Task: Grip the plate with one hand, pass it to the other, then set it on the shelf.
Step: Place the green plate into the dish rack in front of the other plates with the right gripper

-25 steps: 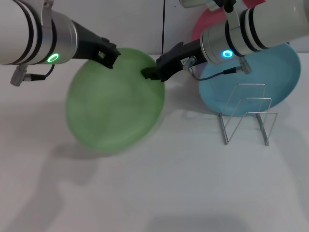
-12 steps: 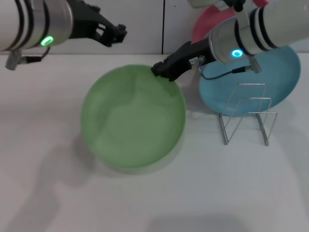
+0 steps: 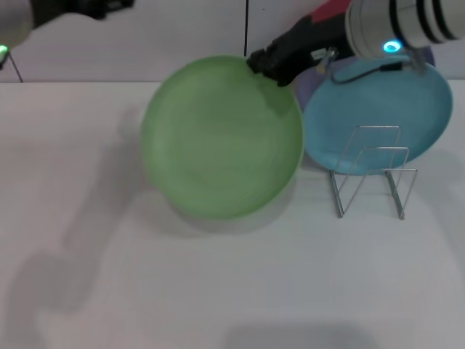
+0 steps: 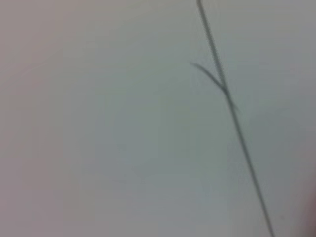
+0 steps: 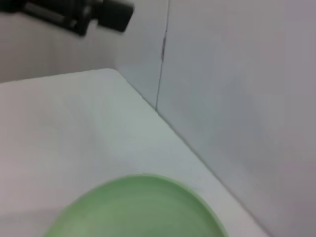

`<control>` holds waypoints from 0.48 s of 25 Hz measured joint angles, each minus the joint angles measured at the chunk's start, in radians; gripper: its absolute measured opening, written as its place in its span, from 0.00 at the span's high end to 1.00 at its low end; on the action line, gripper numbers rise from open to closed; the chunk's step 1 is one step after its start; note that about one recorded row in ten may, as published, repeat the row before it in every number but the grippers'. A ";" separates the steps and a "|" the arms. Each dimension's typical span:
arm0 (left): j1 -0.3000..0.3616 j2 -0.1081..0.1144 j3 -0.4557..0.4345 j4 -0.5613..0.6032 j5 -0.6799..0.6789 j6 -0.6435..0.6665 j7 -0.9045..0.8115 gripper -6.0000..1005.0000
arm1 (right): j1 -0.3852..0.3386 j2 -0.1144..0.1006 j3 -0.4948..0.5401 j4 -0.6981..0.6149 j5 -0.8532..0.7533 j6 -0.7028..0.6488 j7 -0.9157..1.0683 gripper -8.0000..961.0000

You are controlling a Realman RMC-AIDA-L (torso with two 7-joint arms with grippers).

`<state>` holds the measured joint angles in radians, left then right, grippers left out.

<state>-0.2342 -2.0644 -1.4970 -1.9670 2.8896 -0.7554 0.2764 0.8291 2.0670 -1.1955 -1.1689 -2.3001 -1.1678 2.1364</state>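
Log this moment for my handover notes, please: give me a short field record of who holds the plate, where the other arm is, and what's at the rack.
plate: green plate, lifted off the table, face tilted toward the camera
holder: right gripper shut on the plate's far rim
left gripper: withdrawn to the upper left corner of the head view, clear of the plate
rack: wire rack to the plate's right, front slots empty
back of rack: turquoise plate leaning upright
handover: done; placing not yet

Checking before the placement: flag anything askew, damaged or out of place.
Nothing damaged. The green plate hangs tilted from the right gripper, clamped at its rim. The wire rack holds the turquoise plate; more plates stand behind it.
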 joint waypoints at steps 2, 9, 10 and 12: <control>0.035 -0.001 0.004 0.013 0.000 0.071 0.000 0.18 | -0.004 -0.001 0.002 -0.069 -0.018 -0.032 -0.043 0.97; 0.126 -0.003 0.041 0.111 -0.002 0.318 -0.008 0.14 | -0.007 0.000 0.015 -0.168 -0.051 -0.084 -0.178 0.97; 0.141 -0.003 0.049 0.131 -0.004 0.363 -0.011 0.14 | -0.007 0.000 0.022 -0.176 -0.053 -0.095 -0.214 0.97; 0.155 -0.004 0.055 0.155 -0.007 0.414 -0.021 0.14 | -0.016 0.002 0.051 -0.206 -0.060 -0.114 -0.311 0.97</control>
<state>-0.0794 -2.0682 -1.4425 -1.8124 2.8830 -0.3414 0.2550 0.8130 2.0689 -1.1450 -1.3752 -2.3599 -1.2821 1.8252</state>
